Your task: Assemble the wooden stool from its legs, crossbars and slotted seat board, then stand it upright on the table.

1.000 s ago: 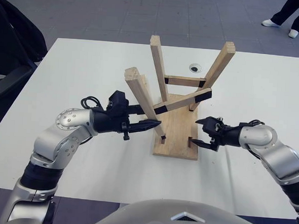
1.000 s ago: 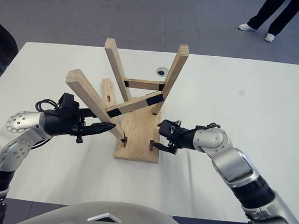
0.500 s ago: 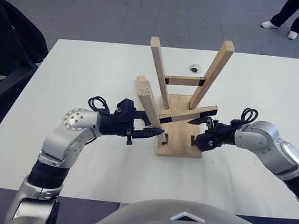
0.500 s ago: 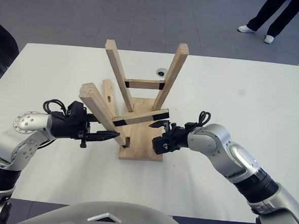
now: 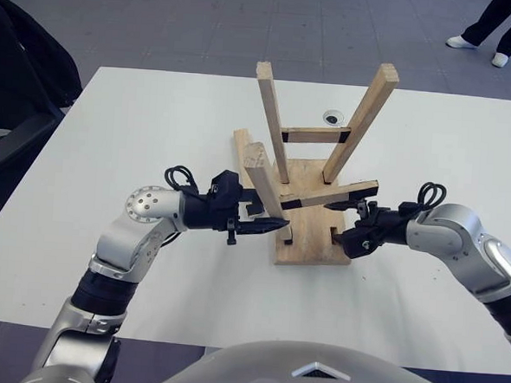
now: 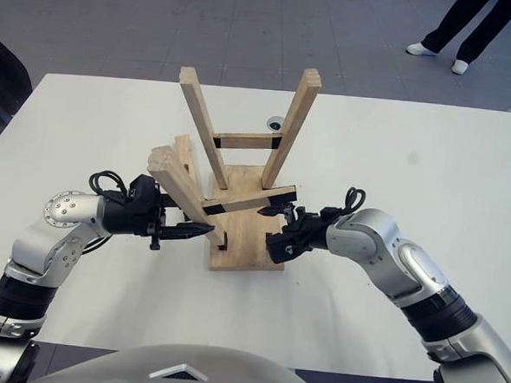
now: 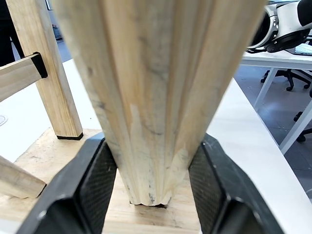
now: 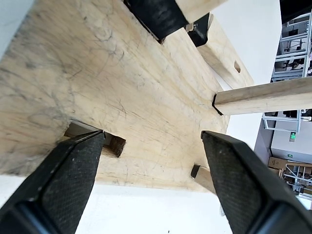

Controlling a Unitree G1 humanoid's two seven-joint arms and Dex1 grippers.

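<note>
- White counter on a grey floor carries the slotted seat board, which lies flat near its middle.
- Two far legs stand in the board's far slots, leaning apart and joined by a crossbar.
- Left end effector clamps a third leg around its middle. The left wrist view shows both fingers pressed to its sides, with the foot at the board's near-left slot.
- That leg tilts toward the robot's left, and a second crossbar runs from it toward the right arm.
- Right end effector sits at the board's near-right corner with its fingers spread wide, one tip beside an empty slot.
- A fourth leg lies on the counter just left of the board.
</note>
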